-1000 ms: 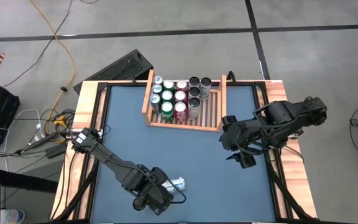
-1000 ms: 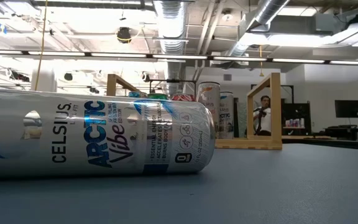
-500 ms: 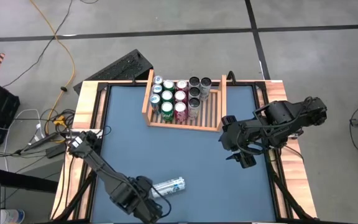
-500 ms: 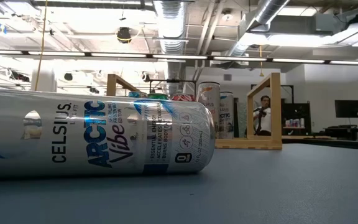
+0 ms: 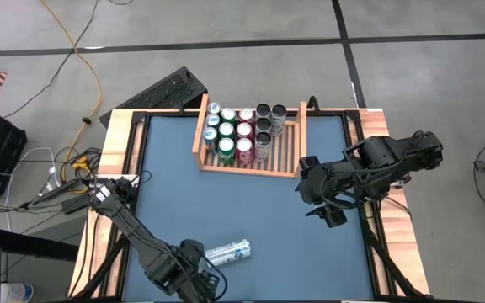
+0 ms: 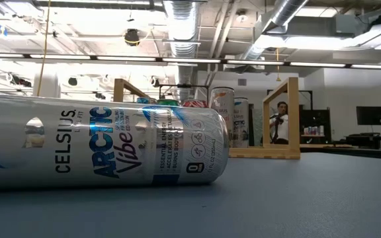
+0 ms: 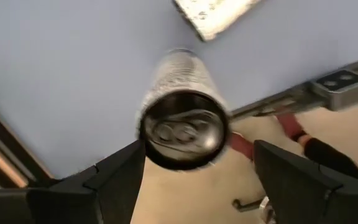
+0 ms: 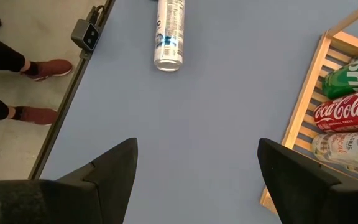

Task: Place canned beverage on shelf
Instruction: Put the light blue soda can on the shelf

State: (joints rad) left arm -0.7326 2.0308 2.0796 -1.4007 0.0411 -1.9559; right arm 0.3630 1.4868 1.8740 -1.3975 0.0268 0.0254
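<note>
One can: the silver can (image 5: 228,251) lies on its side on the blue surface (image 5: 251,206), near the front edge, well apart from the shelf (image 5: 249,160).
Shelf: at the far edge, already holding rows of upright cans (image 5: 244,130), with free slats on its right part.
My left pincer (image 7: 194,180): partly open, holding nothing, lined up on the can's end, I judge so the fingers can slide along its sides.
My right pincer (image 8: 194,180): open and empty, waiting beside the shelf's right board.
</note>
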